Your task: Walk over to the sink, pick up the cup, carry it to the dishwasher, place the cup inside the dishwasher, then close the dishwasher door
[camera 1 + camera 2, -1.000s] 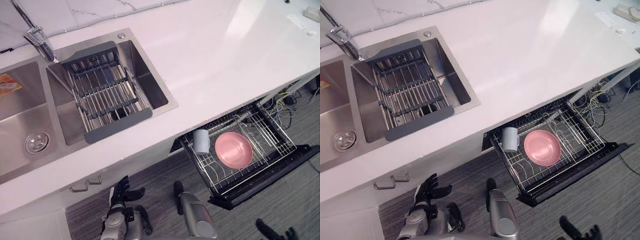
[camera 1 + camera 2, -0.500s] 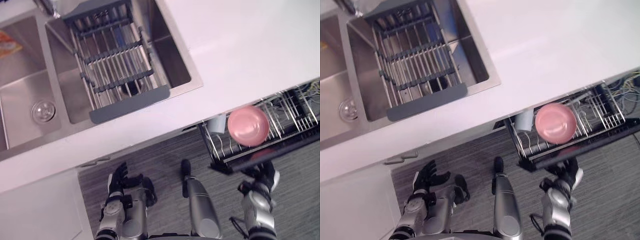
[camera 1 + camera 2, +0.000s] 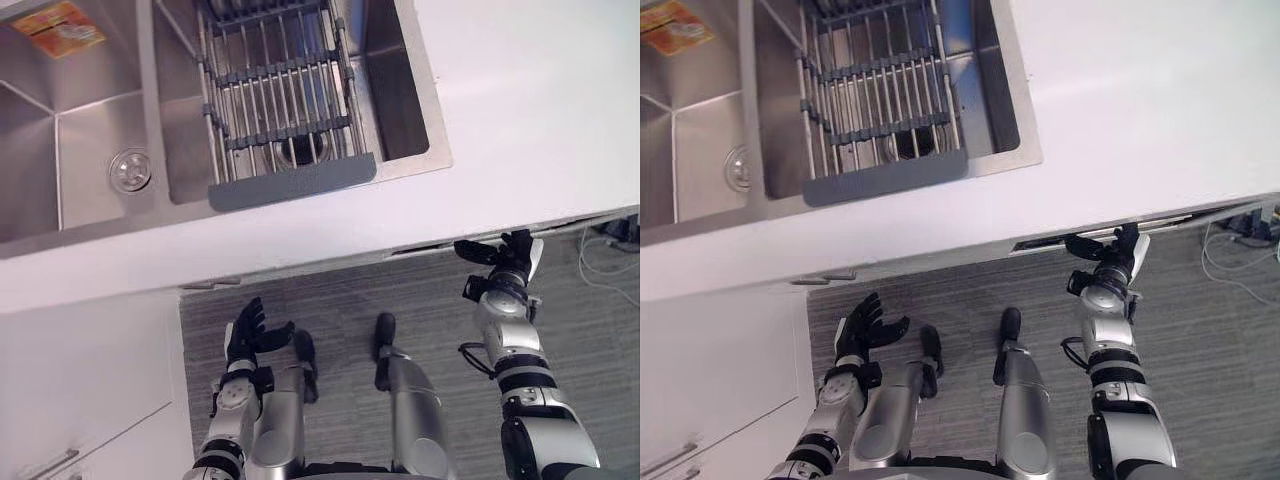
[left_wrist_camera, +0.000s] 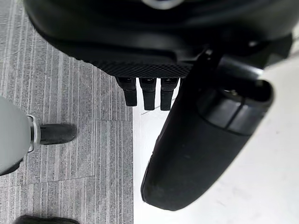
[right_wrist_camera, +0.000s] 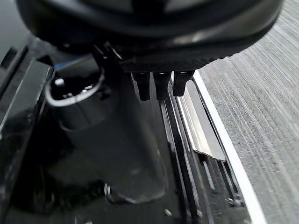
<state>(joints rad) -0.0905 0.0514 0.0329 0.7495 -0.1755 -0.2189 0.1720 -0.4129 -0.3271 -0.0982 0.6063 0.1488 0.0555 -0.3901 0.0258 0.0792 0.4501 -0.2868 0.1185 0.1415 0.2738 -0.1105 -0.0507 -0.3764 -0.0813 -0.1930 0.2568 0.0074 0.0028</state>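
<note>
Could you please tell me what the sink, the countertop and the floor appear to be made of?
Sink: brushed stainless steel, by its dull grey sheen. Countertop: smooth white stone or composite, faintly glossy. Floor: probably grey carpet, finely striped and matte.

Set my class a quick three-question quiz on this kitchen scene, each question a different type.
1. True or false: the right hand reaches the dishwasher door under the counter.
2. What lies across the sink? A) a grey rack B) a towel C) a pan
3. Fill in: the left hand, fingers open, hangs over the ____.
Key: 1 true; 2 A; 3 floor.
</note>
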